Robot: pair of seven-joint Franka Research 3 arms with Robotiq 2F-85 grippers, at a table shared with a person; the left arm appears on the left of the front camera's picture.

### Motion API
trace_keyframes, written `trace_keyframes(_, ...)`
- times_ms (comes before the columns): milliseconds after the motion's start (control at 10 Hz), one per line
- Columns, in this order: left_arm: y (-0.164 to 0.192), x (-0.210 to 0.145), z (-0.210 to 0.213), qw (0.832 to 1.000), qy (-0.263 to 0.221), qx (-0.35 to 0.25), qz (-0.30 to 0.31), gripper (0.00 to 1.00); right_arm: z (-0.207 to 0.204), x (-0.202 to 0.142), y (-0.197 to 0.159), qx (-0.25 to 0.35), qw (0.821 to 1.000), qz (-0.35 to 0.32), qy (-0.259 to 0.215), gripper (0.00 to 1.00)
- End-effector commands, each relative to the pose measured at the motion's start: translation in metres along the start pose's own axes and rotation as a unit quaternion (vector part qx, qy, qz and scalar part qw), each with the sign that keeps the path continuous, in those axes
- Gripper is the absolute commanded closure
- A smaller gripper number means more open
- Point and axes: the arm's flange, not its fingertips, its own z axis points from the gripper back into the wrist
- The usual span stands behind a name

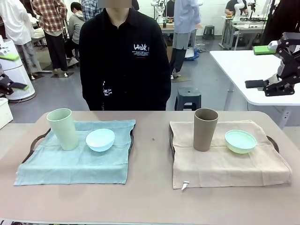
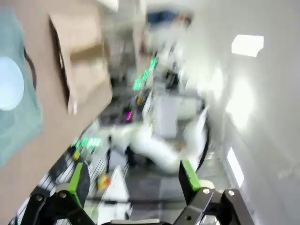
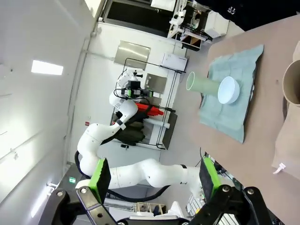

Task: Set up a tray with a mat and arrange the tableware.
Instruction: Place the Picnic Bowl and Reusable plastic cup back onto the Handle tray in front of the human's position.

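Both trays lie almost wholly under their mats, handles peeking out beside the teal mat and beige mat. The left wrist view is motion-blurred. The taupe cup is cut off in the right wrist view.

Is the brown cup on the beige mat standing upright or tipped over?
Upright. The brown cup stands on its base on the beige mat, open rim facing up, beside the mint bowl.

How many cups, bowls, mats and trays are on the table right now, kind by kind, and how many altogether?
Cups: 2, the pale green cup and the taupe-brown cup
Bowls: 2, the light blue bowl and the mint green bowl
Mats: 2, the teal mat and the beige mat
Trays: 2, the left tray and the right tray, mostly covered by the mats
Total: 8
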Motion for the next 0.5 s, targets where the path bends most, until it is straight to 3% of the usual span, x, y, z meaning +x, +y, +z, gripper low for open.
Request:
trace_keyframes(0, -0.009, -0.011, -0.002, 0.997, -0.075, -0.03, -0.011, 0.0, 0.003, -0.003, 0.006, -0.002, 1.0, -0.008, 0.008, 0.0)
trace_keyframes(100, 0.0, 0.0, 0.0, 1.0, 0.0, 0.0, 0.0, 0.0, 0.003, -0.003, 0.006, -0.002, 1.0, -0.008, 0.008, 0.0)
trace_keyframes(400, 0.0, 0.0, 0.0, 1.0, 0.0, 0.0, 0.0, 0.0, 0.003, -0.003, 0.006, -0.002, 1.0, -0.008, 0.008, 0.0)
